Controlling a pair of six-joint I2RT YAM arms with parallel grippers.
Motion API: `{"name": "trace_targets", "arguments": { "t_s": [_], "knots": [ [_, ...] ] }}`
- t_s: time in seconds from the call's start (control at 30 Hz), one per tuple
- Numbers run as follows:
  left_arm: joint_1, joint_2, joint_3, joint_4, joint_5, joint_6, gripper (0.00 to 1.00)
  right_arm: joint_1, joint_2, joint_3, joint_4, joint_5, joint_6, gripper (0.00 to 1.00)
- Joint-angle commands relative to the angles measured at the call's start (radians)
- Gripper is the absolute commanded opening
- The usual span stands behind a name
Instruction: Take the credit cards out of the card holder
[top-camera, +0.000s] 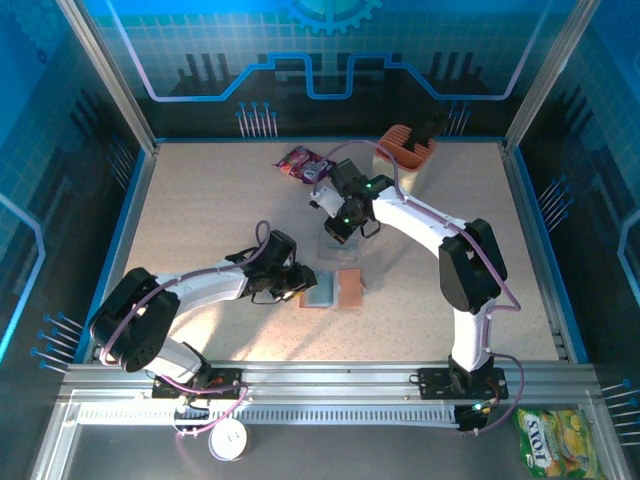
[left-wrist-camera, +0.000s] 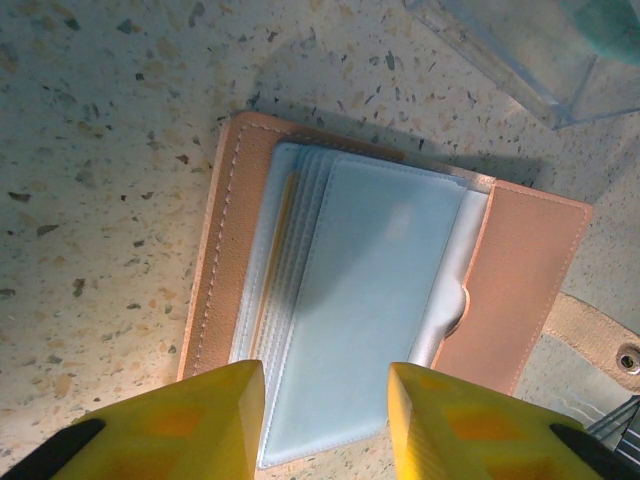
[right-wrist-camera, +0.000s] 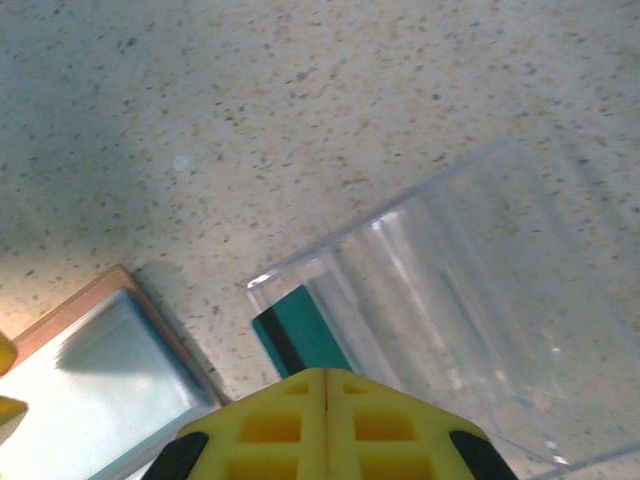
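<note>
Left jaws part-open, empty, poised over holder (left-wrist-camera: 350, 300) on counter (left-wrist-camera: 100, 150) (probably steadying it); right jaws pinched shut on teal card (right-wrist-camera: 300, 335) at edge of clear tray (right-wrist-camera: 470, 290).

The open card holder (top-camera: 335, 290) is lying flat on the speckled table (top-camera: 200, 200). The left gripper (top-camera: 297, 284) is hanging right at its left side. The right gripper (top-camera: 338, 228) is pointing down just behind it, over a see-through box (top-camera: 334, 252). A purple packet (top-camera: 303, 163) and a peach caddy (top-camera: 408, 148) are sitting near the back. A green and yellow packet (top-camera: 558, 442) is lying off the table, at the near right.
</note>
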Motion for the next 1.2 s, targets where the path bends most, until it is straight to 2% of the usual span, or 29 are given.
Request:
{"name": "trace_targets", "arguments": {
  "t_s": [0.0, 0.17, 0.33, 0.73, 1.17],
  "knots": [
    [0.010, -0.013, -0.007, -0.001, 0.012, 0.025, 0.38, 0.030, -0.031, -0.055, -0.043, -0.064, -0.013, 0.00],
    [0.009, -0.006, -0.015, 0.015, 0.021, 0.018, 0.38, 0.044, -0.065, -0.157, 0.015, -0.063, 0.018, 0.00],
    [0.010, 0.000, -0.014, 0.022, 0.027, 0.016, 0.38, 0.046, -0.039, -0.179, 0.047, -0.010, 0.046, 0.01],
    [0.010, -0.007, -0.011, 0.022, 0.025, 0.014, 0.38, 0.039, -0.001, -0.118, 0.064, 0.126, 0.051, 0.01],
    [0.010, -0.009, -0.012, 0.018, 0.020, 0.016, 0.38, 0.011, 0.015, -0.048, 0.067, 0.191, 0.024, 0.02]
  ]
}}
